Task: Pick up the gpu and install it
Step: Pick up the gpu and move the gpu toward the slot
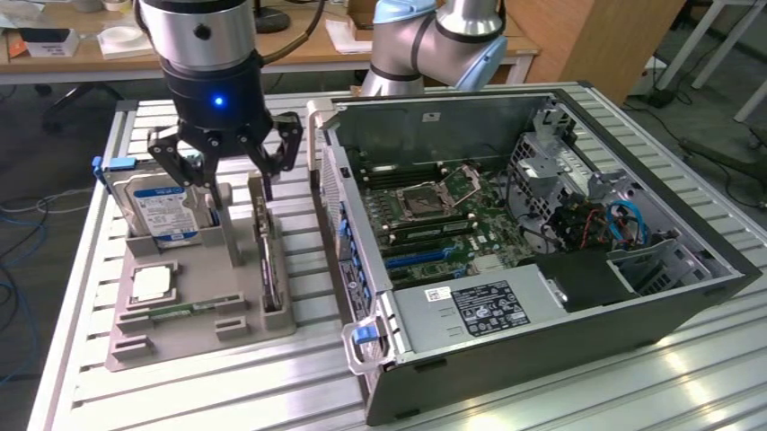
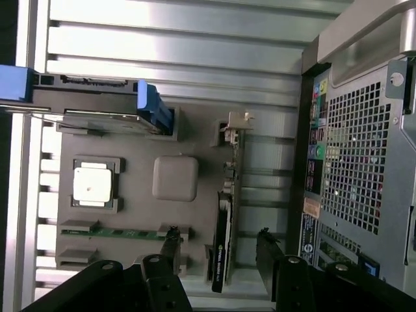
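Above the gpu (image 2: 222, 240), the fingers (image 2: 270, 250) hang wide apart, holding nothing.

We're looking at a silver-and-black wrist (image 1: 198, 40) with a blue LED (image 1: 218, 101) glowing, a black linkage gripper (image 1: 236, 190) with visible pivot screws, and a silver arm (image 1: 473, 16) wearing pale-blue joint caps (image 1: 401, 11).

From where I stand, the spread fingers (image 2: 170, 246) hang over the grey holder (image 1: 192, 323), and in the wrist view the gpu (image 1: 266, 242) lines up with the gap between them. It stands on edge with free air along both faces. The upright hard drive (image 1: 168, 211) crowds the exterior view's left. The computer case (image 1: 480, 359) wall stands just beside the holder on the right, with its top side open.
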{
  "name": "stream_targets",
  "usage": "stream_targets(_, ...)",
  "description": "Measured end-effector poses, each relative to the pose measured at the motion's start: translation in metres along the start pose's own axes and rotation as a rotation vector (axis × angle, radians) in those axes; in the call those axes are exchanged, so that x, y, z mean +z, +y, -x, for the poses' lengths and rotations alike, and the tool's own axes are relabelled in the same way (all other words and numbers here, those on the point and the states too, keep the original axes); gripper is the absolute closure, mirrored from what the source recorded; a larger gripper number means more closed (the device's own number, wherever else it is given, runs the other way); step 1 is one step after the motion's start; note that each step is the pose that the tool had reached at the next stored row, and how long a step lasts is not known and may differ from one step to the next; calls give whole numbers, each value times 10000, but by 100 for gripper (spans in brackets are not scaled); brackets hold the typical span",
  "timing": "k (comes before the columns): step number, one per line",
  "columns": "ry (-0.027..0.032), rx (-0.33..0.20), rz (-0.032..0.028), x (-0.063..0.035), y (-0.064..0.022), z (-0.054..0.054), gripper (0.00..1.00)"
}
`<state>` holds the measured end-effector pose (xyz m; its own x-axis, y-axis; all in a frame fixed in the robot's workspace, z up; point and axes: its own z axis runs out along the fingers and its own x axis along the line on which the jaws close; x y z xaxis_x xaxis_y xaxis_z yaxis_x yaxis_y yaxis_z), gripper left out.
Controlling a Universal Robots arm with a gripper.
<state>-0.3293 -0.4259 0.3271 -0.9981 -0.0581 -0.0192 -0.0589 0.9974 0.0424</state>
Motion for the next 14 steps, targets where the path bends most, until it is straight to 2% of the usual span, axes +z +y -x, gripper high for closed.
stream_targets(6,6,-125,3,66,-19,1,41)
stream_targets(14,-5,115,-2,205,-55,-3,41)
